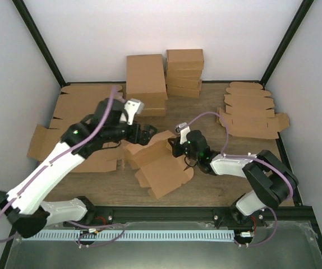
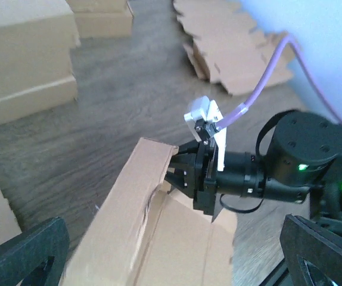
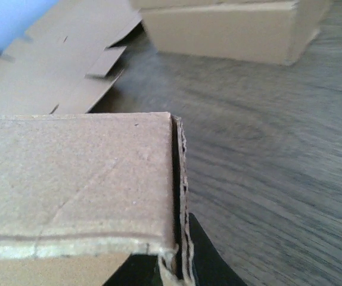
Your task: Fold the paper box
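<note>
The paper box (image 1: 162, 166) is a brown cardboard piece with raised walls and loose flaps at the table's centre. My right gripper (image 1: 176, 148) is shut on the top edge of its far wall. In the right wrist view the wall's edge (image 3: 180, 196) runs down between the black fingertips (image 3: 207, 265). My left gripper (image 1: 144, 135) is high above the box's far side, open. In the left wrist view its fingers (image 2: 22, 253) stand wide apart either side of the box (image 2: 153, 238), and the right gripper (image 2: 180, 173) pinches the wall ahead.
Two stacks of finished boxes (image 1: 147, 84) (image 1: 184, 72) stand at the back. Flat blanks lie at the right (image 1: 251, 115) and left (image 1: 71, 115). The cage frame (image 1: 161, 212) runs along the near edge.
</note>
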`<state>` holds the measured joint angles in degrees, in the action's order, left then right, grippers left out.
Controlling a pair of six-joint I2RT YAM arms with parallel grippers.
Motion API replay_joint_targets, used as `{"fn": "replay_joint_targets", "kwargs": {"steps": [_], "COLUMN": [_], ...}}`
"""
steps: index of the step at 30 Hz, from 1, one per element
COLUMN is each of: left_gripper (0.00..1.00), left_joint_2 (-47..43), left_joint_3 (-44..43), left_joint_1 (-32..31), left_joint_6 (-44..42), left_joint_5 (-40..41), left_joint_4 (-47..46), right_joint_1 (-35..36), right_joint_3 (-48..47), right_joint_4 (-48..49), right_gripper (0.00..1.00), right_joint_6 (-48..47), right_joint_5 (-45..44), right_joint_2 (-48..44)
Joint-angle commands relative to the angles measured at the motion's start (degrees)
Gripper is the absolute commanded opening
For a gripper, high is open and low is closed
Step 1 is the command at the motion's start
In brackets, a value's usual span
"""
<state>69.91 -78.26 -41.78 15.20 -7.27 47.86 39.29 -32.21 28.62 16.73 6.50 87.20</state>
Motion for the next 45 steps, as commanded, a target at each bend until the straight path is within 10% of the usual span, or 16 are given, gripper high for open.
{"fn": "replay_joint_targets", "kwargs": {"steps": [1,31,45], "left_gripper": [1.00,0.99,0.70], "left_joint_2": [-6.50,-25.88,-17.06], "left_joint_3": [-1.72,29.63,27.98], "left_joint_1": [-0.22,-0.88,-1.16], "left_joint_6": [10.10,32.17,29.79], "left_joint_5": [4.17,-14.37,-12.11], "left_joint_4": [2.29,-16.75,-20.73], "right_joint_1": [-0.18,-0.09,0.26], "right_joint_3": [-2.42,8.32,8.12], "right_joint_4": [-3.50,2.55,4.34], "right_gripper": [0.01,0.01,0.01], "right_joint_6": [15.84,34.75,32.76], "right_joint_5": [-12.36,-26.92,-26.41], "right_joint_2": [-4.23,-21.35,-20.11]}}
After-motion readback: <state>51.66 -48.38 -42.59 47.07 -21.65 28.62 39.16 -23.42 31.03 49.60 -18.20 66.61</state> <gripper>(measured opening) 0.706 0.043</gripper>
